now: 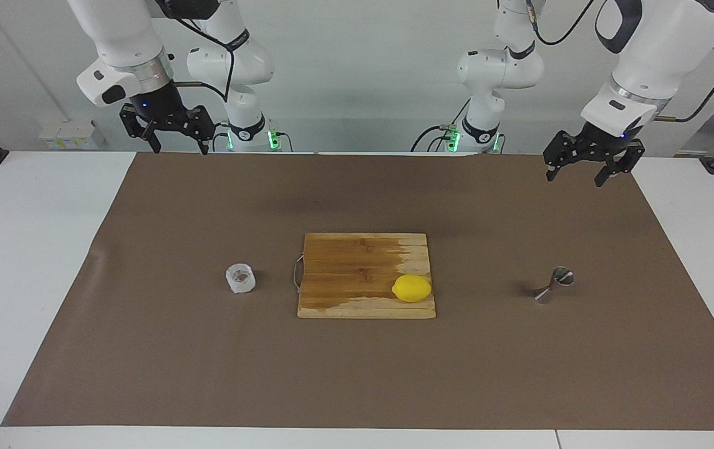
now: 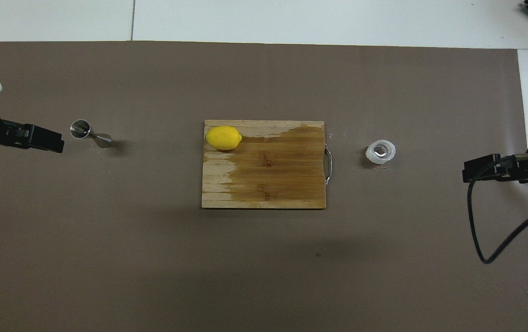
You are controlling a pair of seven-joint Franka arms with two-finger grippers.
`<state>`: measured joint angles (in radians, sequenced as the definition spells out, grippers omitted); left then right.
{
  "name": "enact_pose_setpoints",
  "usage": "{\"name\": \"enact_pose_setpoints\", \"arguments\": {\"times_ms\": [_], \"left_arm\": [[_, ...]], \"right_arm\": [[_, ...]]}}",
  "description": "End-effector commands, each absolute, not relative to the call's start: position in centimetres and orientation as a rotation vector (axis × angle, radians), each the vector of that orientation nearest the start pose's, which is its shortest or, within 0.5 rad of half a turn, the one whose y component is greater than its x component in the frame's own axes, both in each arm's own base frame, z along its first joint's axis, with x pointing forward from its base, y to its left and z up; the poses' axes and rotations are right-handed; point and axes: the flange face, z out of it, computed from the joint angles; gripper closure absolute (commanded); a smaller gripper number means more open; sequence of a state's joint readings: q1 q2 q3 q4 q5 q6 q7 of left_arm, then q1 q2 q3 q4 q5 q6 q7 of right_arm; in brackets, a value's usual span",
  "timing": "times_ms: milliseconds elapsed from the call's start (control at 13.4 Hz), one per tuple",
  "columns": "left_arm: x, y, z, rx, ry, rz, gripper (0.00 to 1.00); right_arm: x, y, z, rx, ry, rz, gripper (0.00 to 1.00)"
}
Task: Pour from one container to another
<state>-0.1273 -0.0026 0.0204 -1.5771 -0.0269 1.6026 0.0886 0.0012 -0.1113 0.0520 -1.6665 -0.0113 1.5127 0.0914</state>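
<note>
Cup stands toward my right arm's end, jigger toward my left arm's, board between. My left gripper and right gripper hang open, empty.

The cutting board with the lemon stands between the cup and the jigger. In the overhead view, bare brown mat lies open at 12 and 6 o'clock of each.

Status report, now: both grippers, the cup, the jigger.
Left gripper and right gripper open, raised, waiting. Cup upright at right arm's end; jigger at left arm's end. Cutting board with lemon between them.
</note>
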Motion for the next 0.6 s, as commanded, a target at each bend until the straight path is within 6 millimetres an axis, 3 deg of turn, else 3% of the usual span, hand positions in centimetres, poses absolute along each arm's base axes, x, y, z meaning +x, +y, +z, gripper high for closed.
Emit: {"name": "enact_pose_setpoints", "arguments": {"times_ms": [0,522], "left_arm": [[54.6,-6.3,62.1,-3.164,0.296,-0.004,0.0],[54.5,-5.3,62.1,-3.165,0.264,-0.007,0.0]], "right_arm": [[50.7,2.5,63.6,-3.149,0.088,0.07,0.0],[50.7,2.5,63.6,-3.148,0.088,0.067,0.0]]}}
